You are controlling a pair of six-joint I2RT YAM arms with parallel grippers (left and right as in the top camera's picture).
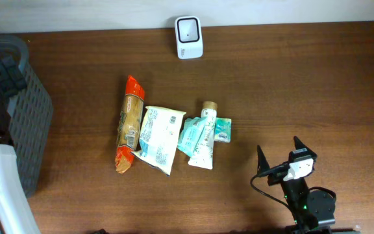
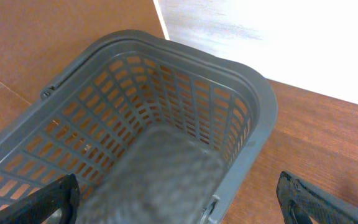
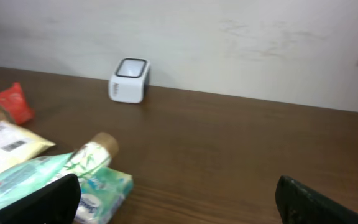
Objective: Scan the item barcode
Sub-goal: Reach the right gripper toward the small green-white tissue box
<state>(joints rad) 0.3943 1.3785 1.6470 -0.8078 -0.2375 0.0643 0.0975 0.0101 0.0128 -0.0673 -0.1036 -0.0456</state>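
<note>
1. the right fingers (image 1: pixel 261 164) are spread wide and hold nothing. they hover over bare counter (image 1: pixel 317 78) at the near edge.
2. the left fingers (image 2: pixel 48 200) are just as wide and also empty. they hang over the grey basket (image 2: pixel 263 106) at the far left, well apart from the goods.
3. the goods lie in a row mid-counter: an orange biscuit packet (image 1: pixel 128 123), a white pouch (image 1: pixel 158 138), a teal packet (image 1: pixel 190 135), a tube (image 1: pixel 205 138) and a small green box (image 1: pixel 223 129).
4. the tube and the green box are the ones nearest the right fingers. they lie to that arm's left and a little further out.
5. the tube's long axis runs near to far, its brown cap towards the back wall. the fingers would want to close across its width, i'd say.
6. the white scanner (image 1: pixel 188 37) stands at the back edge, beyond the row and apart from it. anything picked up has to travel forward to reach it.
7. the right arm is plainly the closer one, so i'd expect it to make the reach. nothing has been lifted yet.
8. i can't make out from here which face carries the barcode on the tube.
</note>
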